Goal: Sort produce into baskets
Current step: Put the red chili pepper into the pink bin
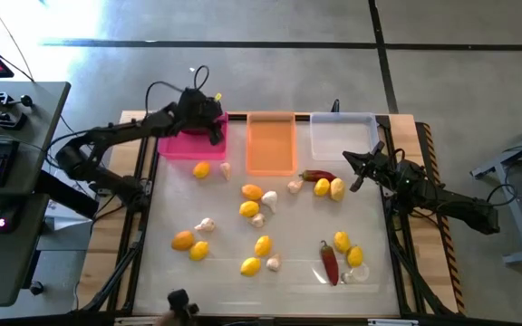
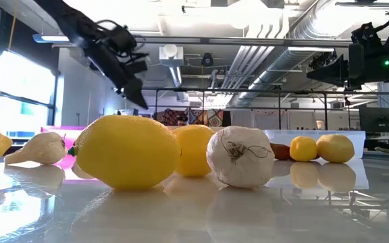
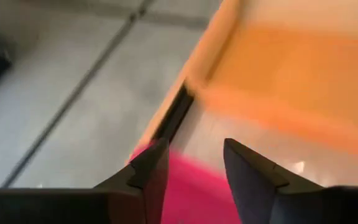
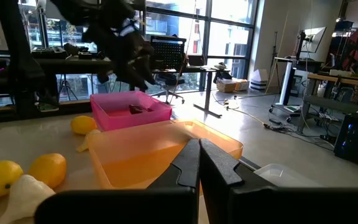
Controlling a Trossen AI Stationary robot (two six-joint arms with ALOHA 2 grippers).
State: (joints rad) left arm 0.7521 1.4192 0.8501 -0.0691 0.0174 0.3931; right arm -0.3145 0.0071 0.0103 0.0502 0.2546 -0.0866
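High view: left hand [image 1: 214, 136] above, seemingly, pink basket [image 1: 178, 146]

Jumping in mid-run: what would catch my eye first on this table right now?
The scatter of yellow lemons and pale garlic bulbs across the white table, with a dark red chili near the front right. At the far edge sit the pink basket, orange basket and clear basket. The left end effector hangs over the pink basket's right edge, fingers apart and empty; the right end effector waits shut below the clear basket.
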